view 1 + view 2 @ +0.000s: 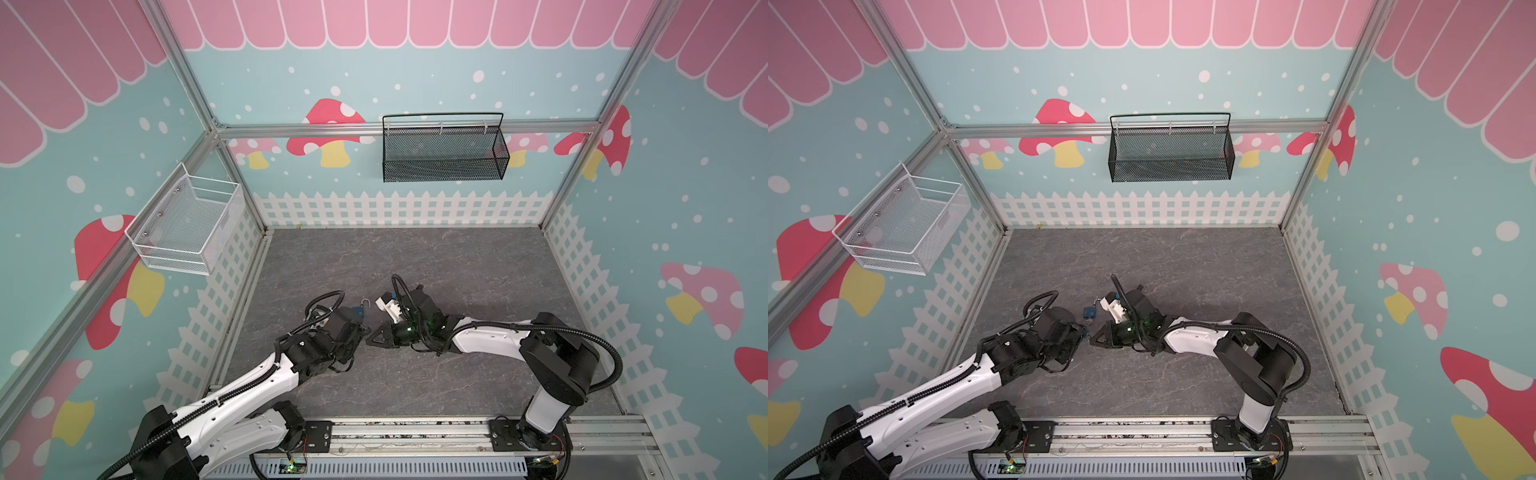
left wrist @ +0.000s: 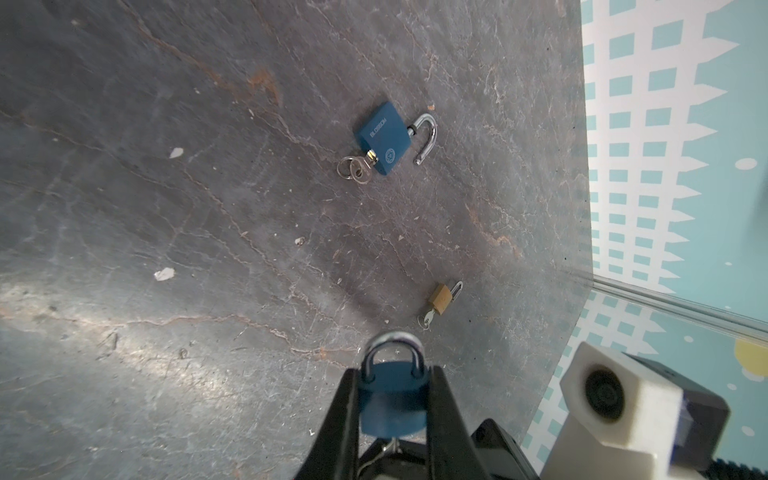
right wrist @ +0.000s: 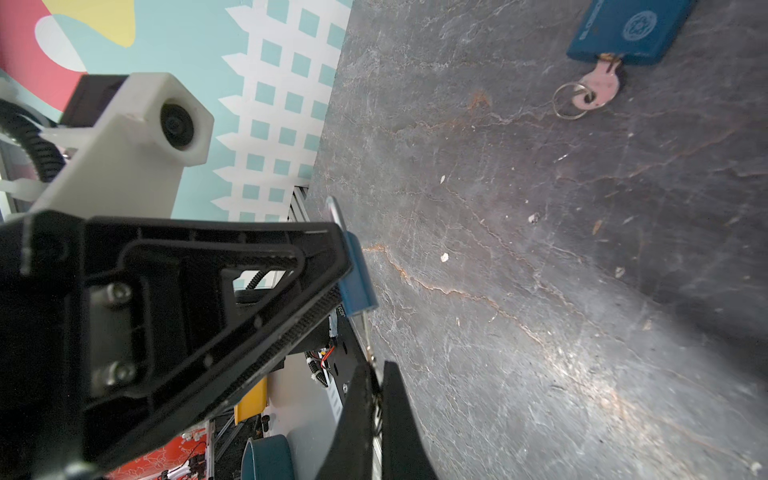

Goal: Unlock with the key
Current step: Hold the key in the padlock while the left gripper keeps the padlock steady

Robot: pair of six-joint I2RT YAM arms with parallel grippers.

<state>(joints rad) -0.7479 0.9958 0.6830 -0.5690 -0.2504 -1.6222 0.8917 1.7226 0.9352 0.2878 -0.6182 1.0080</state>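
My left gripper (image 2: 392, 374) is shut on a round-bottomed blue padlock (image 2: 392, 399), gripping its body from both sides. The silver shackle (image 2: 392, 345) is closed and points away from the wrist. A silver key (image 3: 366, 336) sticks out of the padlock's (image 3: 355, 274) underside. My right gripper (image 3: 377, 368) is shut on the key's head. In both top views the two grippers meet tip to tip at the middle of the table, left gripper (image 1: 360, 331) against right gripper (image 1: 370, 341). The held padlock is barely visible there.
On the grey table (image 1: 457, 270), just beyond the grippers, lies a second blue padlock (image 2: 382, 139) with its shackle open and a key with a ring (image 2: 353, 170) in it. A small brass padlock (image 2: 441, 299) with a key lies nearer. A white wire basket (image 1: 187, 224) and a black mesh basket (image 1: 444, 149) hang on the walls.
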